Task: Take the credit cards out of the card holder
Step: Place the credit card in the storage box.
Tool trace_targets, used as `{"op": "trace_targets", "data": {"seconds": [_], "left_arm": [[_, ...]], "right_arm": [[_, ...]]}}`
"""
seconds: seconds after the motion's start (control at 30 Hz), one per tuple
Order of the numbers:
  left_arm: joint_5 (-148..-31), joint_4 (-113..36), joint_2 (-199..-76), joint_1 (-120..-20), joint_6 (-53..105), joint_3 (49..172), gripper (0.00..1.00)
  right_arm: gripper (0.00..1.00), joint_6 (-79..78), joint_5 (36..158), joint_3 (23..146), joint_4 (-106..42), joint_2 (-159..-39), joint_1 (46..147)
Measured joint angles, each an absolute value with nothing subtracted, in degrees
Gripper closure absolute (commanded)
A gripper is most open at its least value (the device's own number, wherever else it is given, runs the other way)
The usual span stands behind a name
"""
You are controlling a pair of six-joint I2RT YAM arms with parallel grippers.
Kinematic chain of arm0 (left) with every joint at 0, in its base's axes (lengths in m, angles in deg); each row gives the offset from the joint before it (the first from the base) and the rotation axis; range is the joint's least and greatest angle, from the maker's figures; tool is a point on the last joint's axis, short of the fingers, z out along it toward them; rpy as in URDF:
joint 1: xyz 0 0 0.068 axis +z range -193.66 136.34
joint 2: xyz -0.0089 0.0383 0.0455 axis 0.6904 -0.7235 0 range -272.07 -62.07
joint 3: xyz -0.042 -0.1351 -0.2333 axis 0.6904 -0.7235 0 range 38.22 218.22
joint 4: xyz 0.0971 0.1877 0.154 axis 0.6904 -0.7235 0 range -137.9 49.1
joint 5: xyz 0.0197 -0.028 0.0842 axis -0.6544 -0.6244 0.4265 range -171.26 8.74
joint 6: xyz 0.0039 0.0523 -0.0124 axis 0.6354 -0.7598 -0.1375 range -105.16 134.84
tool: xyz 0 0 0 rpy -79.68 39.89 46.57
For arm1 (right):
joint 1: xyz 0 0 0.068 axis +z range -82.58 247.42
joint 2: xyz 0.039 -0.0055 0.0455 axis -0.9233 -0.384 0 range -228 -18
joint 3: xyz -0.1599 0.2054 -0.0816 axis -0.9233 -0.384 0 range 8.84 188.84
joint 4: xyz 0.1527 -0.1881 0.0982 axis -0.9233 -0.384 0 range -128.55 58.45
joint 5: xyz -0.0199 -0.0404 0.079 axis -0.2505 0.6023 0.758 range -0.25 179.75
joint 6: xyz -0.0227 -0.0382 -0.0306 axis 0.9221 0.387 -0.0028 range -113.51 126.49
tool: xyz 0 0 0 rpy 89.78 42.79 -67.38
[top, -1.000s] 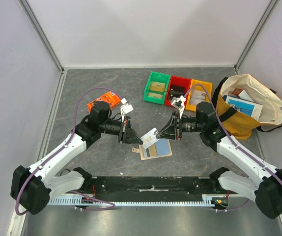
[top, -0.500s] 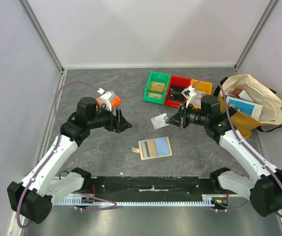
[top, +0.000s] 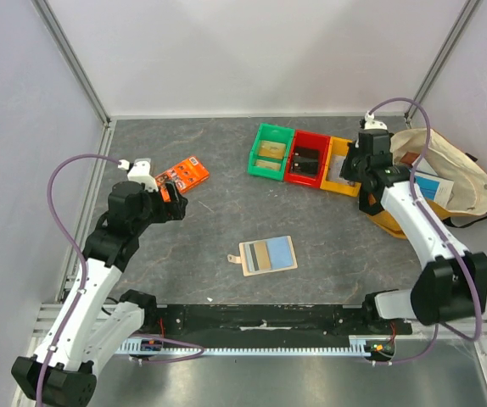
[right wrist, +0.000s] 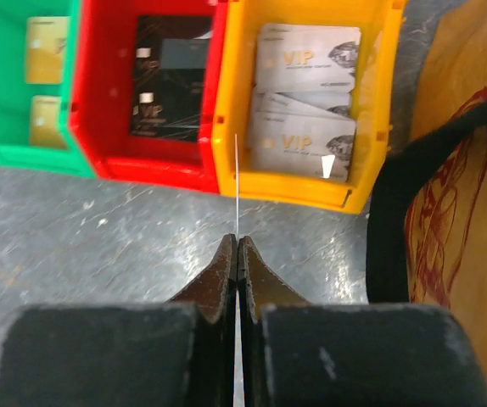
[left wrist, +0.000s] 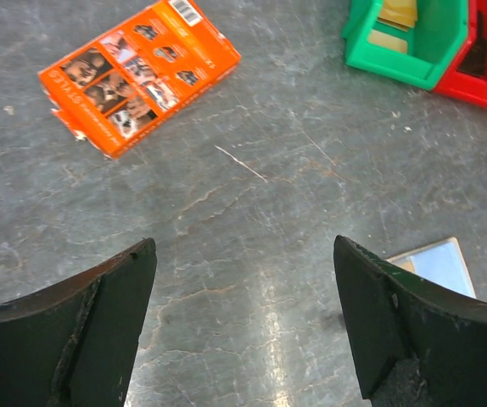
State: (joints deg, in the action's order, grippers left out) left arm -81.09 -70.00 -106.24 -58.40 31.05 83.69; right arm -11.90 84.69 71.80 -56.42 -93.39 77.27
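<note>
- A single credit card point(right wrist: 237, 186) is pinched edge-on between the tightly closed jaws of the right gripper point(right wrist: 237, 242), just short of the front wall of the yellow bin point(right wrist: 294, 188) at the centre of the right wrist view.
- The left gripper point(left wrist: 243, 246) is spread wide with nothing in it, poised over the table point(top: 209, 220) at the left of the overhead frame, near the orange packet point(left wrist: 137, 72).
- The card holder point(top: 267, 254) is laid open and flat at the centre of the overhead frame, well apart from both grippers.
- The step in hand is judged to be the delivery of an extracted card. A short advance over a bin and a release of the jaws are called for next.
- Silvery cards are seen in the yellow bin, dark ones in the red bin point(right wrist: 142, 170), gold ones in the green bin point(right wrist: 23, 157). Which bin is meant cannot be told.
- The held card's face is hidden, with only its thin edge shown, and overhead it is masked by the wrist. Whether more cards are lodged in the card holder cannot be made out.
</note>
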Motion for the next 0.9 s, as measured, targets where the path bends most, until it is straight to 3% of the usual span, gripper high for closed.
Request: {"op": "trace_targets", "data": {"seconds": [0.27,0.83,0.9], "left_arm": [[-78.34,-70.03,-105.69,-58.36,31.07,83.17,0.10],[-78.62,-70.07,-106.13,-57.48,31.07,82.80,0.11],[-78.78,-70.05,-106.34,-57.42,31.07,82.80,0.11]], "right_arm": [[1.00,-12.16,80.15,75.25,-56.00,-106.20,75.45],[1.00,-16.38,94.03,74.99,-45.53,-113.67,70.01],[0.95,-16.64,95.14,74.99,-45.23,-114.72,69.94]]}}
